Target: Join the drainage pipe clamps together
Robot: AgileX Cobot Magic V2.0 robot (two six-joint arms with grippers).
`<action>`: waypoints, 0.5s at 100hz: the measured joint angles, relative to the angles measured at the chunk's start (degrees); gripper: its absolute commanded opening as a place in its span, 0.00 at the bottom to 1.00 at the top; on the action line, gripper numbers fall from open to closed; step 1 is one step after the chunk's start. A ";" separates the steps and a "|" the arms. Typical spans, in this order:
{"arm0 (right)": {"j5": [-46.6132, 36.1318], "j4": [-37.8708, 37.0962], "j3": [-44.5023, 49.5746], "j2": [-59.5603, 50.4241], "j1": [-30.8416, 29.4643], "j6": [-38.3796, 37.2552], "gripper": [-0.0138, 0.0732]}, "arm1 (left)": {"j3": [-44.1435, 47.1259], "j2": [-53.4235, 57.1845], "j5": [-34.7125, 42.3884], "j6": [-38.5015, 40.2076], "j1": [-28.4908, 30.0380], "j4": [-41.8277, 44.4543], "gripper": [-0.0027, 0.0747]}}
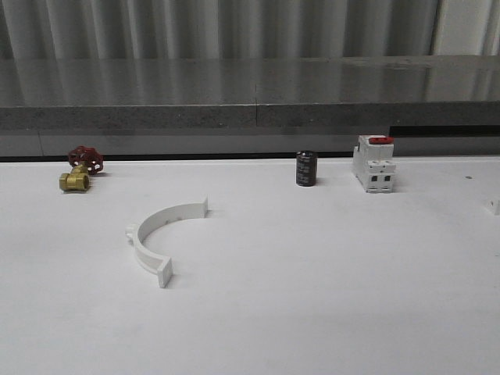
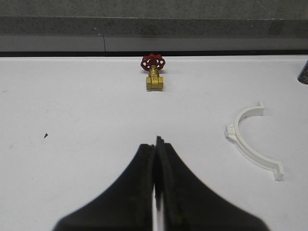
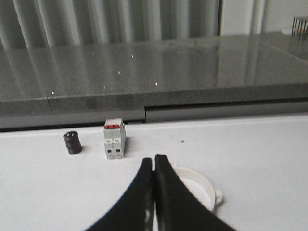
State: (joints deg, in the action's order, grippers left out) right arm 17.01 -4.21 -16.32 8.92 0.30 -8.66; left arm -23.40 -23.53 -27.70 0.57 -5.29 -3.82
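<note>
Both black tools, left [image 2: 156, 159] and right [image 3: 154, 175], are seen closed and empty; the white plastic half-ring clamp [image 1: 160, 234], toward the white desk's [image 1: 328, 297] nine o'clock, risks being nudged aside.

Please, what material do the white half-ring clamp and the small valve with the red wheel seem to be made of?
The half-ring clamp looks like white moulded plastic: even, matte colour, thin wall, small square tabs at its ends. The valve seems to be metal: its body has a yellow, brass-like shine, and the red handwheel looks painted, though whether that wheel is metal or plastic cannot be told from these pictures.
</note>
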 measured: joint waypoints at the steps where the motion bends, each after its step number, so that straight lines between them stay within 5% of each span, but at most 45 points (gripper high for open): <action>1: 0.51 0.00 -0.60 0.61 0.00 0.00 0.08 | 0.00 0.00 0.00 0.00 0.00 0.00 0.01; 25: 13.73 -0.35 -18.13 23.06 0.00 0.00 0.08 | 0.00 0.00 0.09 0.00 0.00 0.00 0.01; 50: 16.30 -0.46 -26.58 40.30 0.00 0.11 0.09 | 0.00 0.00 0.09 0.00 0.00 0.00 0.01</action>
State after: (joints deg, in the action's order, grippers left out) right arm 33.30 -4.66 -42.90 49.22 0.30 -8.55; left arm -23.40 -23.53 -27.61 0.57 -5.29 -3.82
